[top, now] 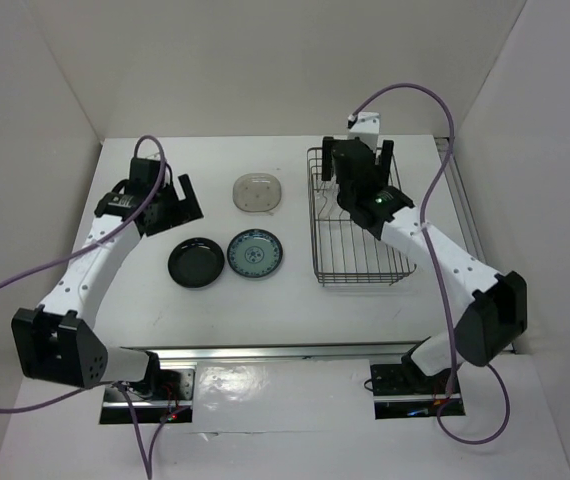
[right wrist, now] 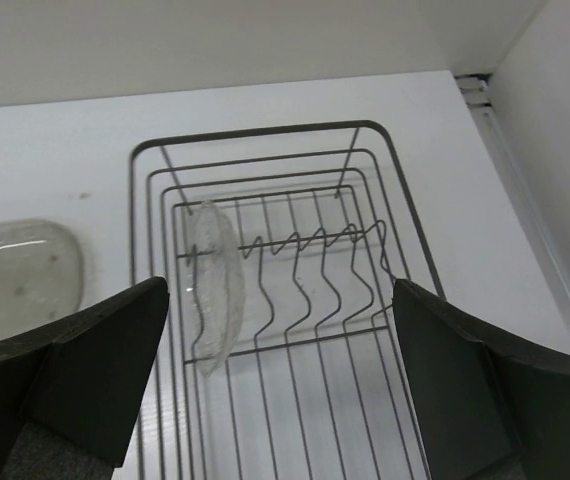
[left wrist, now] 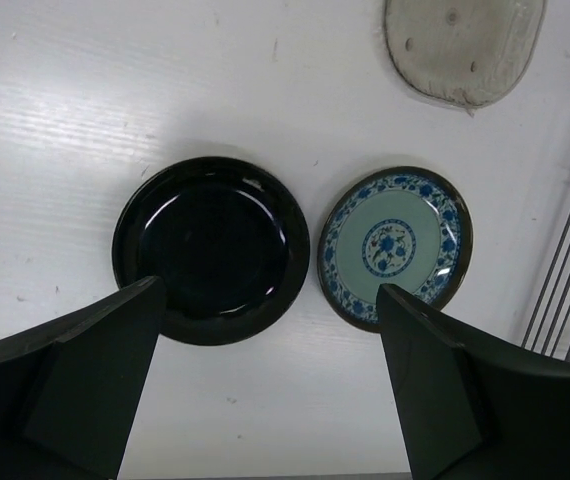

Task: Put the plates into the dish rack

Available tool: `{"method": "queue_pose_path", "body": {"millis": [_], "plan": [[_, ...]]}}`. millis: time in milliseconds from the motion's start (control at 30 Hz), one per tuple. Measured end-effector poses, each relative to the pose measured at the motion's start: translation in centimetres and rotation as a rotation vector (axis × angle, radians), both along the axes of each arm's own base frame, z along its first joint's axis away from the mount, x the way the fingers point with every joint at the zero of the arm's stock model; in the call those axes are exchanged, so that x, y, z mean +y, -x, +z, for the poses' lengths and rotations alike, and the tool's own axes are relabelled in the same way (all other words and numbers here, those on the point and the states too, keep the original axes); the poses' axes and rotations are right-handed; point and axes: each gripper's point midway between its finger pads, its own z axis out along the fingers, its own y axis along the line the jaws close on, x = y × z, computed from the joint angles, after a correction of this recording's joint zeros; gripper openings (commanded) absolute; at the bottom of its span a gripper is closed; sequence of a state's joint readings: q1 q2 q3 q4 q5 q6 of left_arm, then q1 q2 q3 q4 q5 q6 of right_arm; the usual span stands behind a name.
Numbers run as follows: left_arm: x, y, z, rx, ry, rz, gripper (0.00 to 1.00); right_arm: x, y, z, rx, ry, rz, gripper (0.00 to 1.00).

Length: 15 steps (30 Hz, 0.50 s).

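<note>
Right arm (top: 435, 250) over dish rack (top: 365, 283), jaws wide, empty; left arm (top: 85, 272) near black plate (top: 196, 263), jaws wide.

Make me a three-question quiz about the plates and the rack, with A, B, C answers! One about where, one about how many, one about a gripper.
1. Where is the clear glass plate?
A. Flat on the table
B. Standing on edge in the dish rack
C. Held in a gripper

2. How many plates lie on the table?
A. One
B. Two
C. Three

3. How is the right gripper?
A. Open and empty
B. Shut on a plate
C. Shut on a rack wire

Answers:
1 B, it stands upright among the rack's wires.
2 C, the beige plate, black plate and blue-and-white plate lie there.
3 A, its fingers stand wide apart with nothing between them.
</note>
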State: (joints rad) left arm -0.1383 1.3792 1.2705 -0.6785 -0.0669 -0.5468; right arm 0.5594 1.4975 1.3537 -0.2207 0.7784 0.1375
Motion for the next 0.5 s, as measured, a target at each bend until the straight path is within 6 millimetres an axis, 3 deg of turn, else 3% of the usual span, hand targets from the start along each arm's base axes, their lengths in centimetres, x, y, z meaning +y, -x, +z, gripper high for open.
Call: {"method": "queue_pose_path", "body": {"millis": [167,333,500], "plan": [[0.8,4.7,-1.9,0.035,0.053,0.109,1.00,2.8,2.5,1.4,-0.033,-0.065,0.133,1.00],[1.2,10.5,-5.8,0.093,0.144,0.248,1.00,5.3,3.9,0.0,-0.007,-0.075,0.224,1.00],[1.9,11.6,-9.1,0.190,0.137,0.367,1.00,6.4,4.4,-0.7,0.010,-0.073,0.265,1.00]]}}
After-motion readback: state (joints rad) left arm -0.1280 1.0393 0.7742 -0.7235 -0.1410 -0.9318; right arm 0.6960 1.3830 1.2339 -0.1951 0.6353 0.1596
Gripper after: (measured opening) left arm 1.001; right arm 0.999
